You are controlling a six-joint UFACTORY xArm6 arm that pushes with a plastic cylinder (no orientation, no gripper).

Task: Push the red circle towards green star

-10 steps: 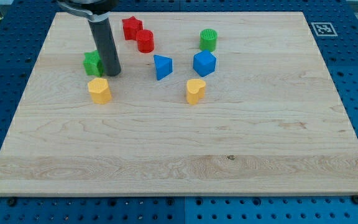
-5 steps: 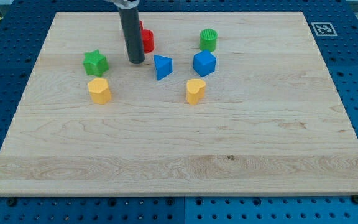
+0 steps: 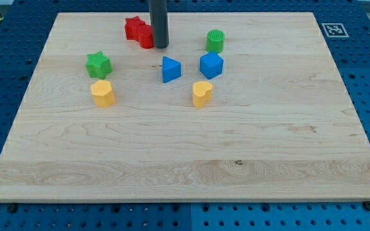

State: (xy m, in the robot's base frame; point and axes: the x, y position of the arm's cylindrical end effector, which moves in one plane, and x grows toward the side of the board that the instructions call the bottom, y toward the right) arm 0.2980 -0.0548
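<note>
The red circle [image 3: 146,40] sits near the view's top, mostly visible beside my dark rod, with a red star-like block [image 3: 134,28] touching it on its left. My tip [image 3: 161,46] rests on the board right against the red circle's right side. The green star [image 3: 98,64] lies to the lower left of the red circle, well apart from it and from my tip.
A yellow block [image 3: 102,93] sits just below the green star. A blue triangle [image 3: 169,69] and a blue cube [image 3: 211,65] lie below and right of my tip. A green cylinder [image 3: 215,41] stands to the right, and a yellow heart-like block [image 3: 202,94] lies lower.
My rod has moved from beside the green star rightward and upward to the red circle's right side. The red circle has shifted a little up and left, and the blue triangle slightly right; the other blocks have stayed about where they were.
</note>
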